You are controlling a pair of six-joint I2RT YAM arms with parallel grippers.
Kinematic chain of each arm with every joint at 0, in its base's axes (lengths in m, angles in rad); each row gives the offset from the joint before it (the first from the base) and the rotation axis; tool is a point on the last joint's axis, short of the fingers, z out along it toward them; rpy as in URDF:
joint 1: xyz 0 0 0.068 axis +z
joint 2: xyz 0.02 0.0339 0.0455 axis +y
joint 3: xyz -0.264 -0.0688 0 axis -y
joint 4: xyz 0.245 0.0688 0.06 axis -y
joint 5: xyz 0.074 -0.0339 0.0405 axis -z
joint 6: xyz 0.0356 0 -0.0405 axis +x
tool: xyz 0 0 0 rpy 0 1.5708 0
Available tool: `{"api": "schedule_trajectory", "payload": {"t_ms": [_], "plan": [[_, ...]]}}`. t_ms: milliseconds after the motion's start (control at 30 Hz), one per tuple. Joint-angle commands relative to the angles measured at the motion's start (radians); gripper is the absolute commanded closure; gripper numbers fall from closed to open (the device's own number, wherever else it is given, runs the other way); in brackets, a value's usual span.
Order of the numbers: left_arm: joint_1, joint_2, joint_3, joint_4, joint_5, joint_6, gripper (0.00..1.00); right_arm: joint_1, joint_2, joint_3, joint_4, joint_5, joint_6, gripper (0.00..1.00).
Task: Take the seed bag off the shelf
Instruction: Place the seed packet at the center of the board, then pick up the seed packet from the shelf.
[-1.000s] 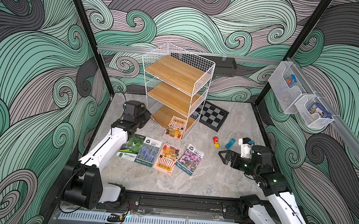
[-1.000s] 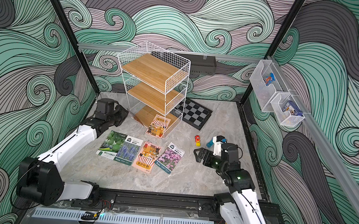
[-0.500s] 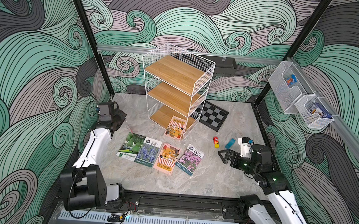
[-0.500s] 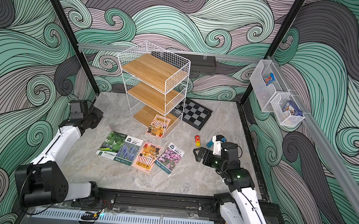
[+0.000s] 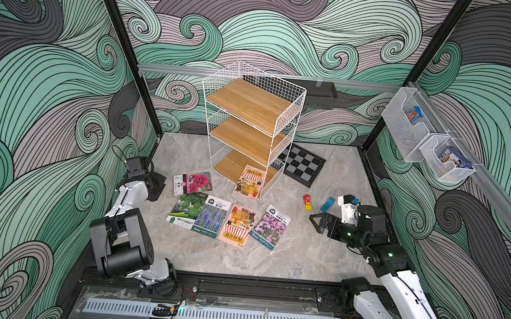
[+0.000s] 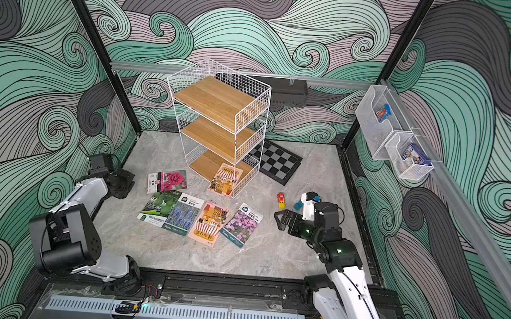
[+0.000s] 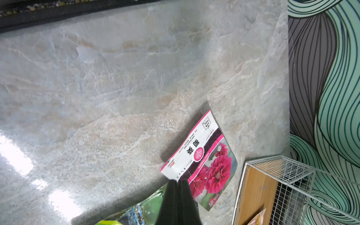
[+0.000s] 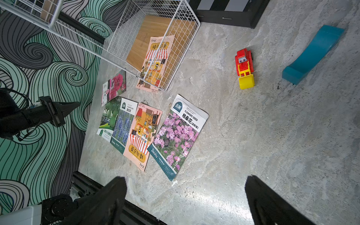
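The shelf (image 5: 250, 125) (image 6: 220, 120), a white wire rack with three wooden boards, stands at the middle back. A seed bag (image 5: 249, 181) (image 8: 155, 58) with an orange shop picture lies on its lowest board, its lower end sticking out over the front onto the floor. My left gripper (image 5: 157, 188) (image 7: 176, 182) is shut and empty near the left wall, its tip pointing at a pink-flower packet (image 5: 192, 182) (image 7: 200, 159) lying flat on the floor. My right gripper (image 5: 314, 222) (image 8: 185, 187) hovers open and empty at the right.
Several seed packets (image 5: 227, 223) lie in a row in front of the shelf. A red and yellow toy bulldozer (image 5: 307, 201) and a blue piece (image 5: 327, 204) sit near the right gripper. A checkerboard (image 5: 302, 165) lies to the right of the shelf. Clear bins (image 5: 427, 139) hang on the right wall.
My left arm has drawn back from beside the shelf to the left wall, its gripper staying shut. The pink-flower packet now shows on the floor. The right arm has not moved.
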Motion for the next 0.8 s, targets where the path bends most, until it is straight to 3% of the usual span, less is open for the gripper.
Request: {"api": "schedule_trajectory", "payload": {"t_ms": [0, 133, 267, 367, 433, 567, 767], "plan": [[-0.002, -0.019, 0.002, -0.048, 0.055, 0.012, 0.91, 0.005, 0.008, 0.008, 0.019, -0.015, -0.013, 0.01], [-0.063, -0.092, 0.055, -0.111, 0.128, 0.033, 0.68, 0.006, 0.021, 0.019, 0.021, -0.009, -0.014, 0.01], [-0.203, -0.132, 0.149, -0.209, 0.168, 0.069, 0.52, 0.006, 0.031, 0.022, 0.026, 0.001, -0.013, 0.01], [-0.32, -0.146, 0.143, -0.204, 0.207, 0.0, 0.38, 0.005, 0.033, 0.021, 0.027, 0.004, -0.009, 0.01], [-0.396, -0.163, 0.08, -0.11, 0.228, -0.093, 0.31, 0.006, 0.031, 0.021, 0.027, 0.008, -0.006, 0.01], [-0.534, -0.151, -0.015, 0.038, 0.192, -0.235, 0.25, 0.005, 0.022, 0.021, 0.026, 0.011, 0.006, 0.01], [-0.7, -0.008, -0.044, 0.251, 0.12, -0.343, 0.17, 0.005, 0.01, 0.018, 0.025, 0.017, 0.031, 0.01]]}}
